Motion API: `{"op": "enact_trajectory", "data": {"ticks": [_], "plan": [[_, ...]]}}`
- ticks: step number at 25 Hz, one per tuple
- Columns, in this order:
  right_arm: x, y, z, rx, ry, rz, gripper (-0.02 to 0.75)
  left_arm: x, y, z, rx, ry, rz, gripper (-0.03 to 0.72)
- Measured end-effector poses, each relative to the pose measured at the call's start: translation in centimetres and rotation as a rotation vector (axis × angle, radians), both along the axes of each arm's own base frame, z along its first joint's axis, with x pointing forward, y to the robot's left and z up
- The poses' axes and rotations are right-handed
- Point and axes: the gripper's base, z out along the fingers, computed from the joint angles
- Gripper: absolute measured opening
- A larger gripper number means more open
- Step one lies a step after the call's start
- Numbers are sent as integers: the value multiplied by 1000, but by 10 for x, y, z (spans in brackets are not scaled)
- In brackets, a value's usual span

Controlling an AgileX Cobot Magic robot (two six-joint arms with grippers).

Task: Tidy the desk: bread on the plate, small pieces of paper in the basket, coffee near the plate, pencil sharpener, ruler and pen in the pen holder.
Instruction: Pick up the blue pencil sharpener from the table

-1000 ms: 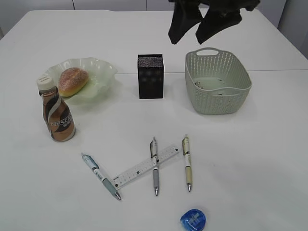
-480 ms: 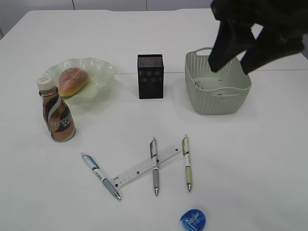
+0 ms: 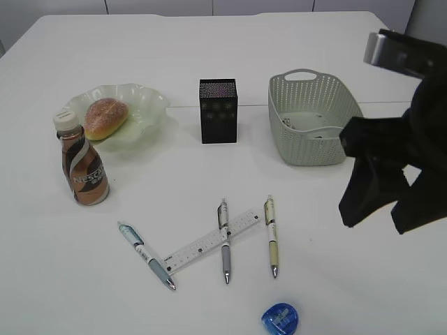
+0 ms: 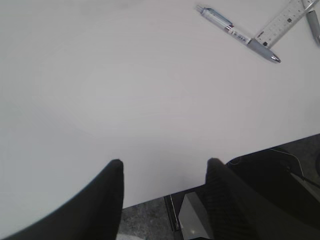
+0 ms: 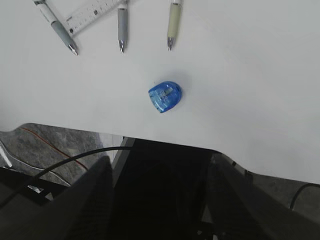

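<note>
The right claw (image 3: 383, 215) hung with its dark, matte jaws spread and empty, above the desk (image 3: 349, 279) just in front of the basket's right end; the left claw (image 4: 162, 172) stood likewise parted with nothing between its jaws, over bare white desk near the front edge. The basket (image 3: 316, 150) was pale green perforated plastic with rounded corners and a loop handle, small pieces of paper (image 3: 302, 123) inside. Left of the basket stood the black square pen holder (image 3: 218, 112); farther left, a wavy-rimmed translucent plate (image 3: 143, 105) carrying the round browned bread (image 3: 105, 116), and the coffee (image 3: 82, 163) bottle, brown with a white cap, just in front of the plate. In front of the pen holder lay three slim pens (image 3: 225, 241) and a clear flat ruler (image 3: 209, 241), one pen crossing it; the blue, glossy pencil sharpener (image 5: 165, 96) sat near the desk's front edge, clear surface all round it.
</note>
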Motion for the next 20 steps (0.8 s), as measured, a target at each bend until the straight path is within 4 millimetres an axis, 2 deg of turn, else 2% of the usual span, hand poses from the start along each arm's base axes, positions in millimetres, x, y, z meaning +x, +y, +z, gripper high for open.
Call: {"op": "enact_trajectory", "data": {"ticks": [8,20], "plan": [[-14,10,-22,-6,67,-87,463,-1,-4,0,-43,10,-5,380],[1,20,-36,14,30,-151,464,-1,-5,0,-59,14,-6,379]]}}
